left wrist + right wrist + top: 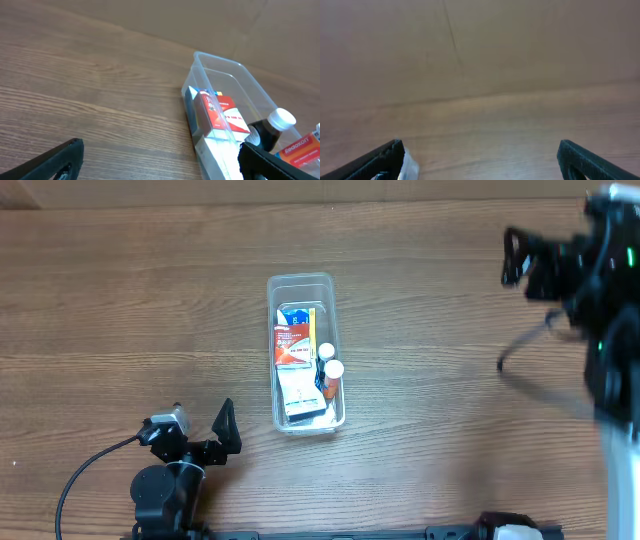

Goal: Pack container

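Plainly, "Redoxon" marks an orange packet (301, 148) inside the clear, round-cornered plastic container (219, 61). Left gripper (160, 161) and right gripper (480, 156) both stand spread.

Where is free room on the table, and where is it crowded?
Bare wooden table left of the clear plastic rectangular container, and right of it up to the right arm. Crowded: inside the container, except its far end.

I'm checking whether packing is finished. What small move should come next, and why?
Probably park both arms: the container holds packets and white-capped bottles, no loose item shows on the table, and the left gripper and right gripper are open and empty.
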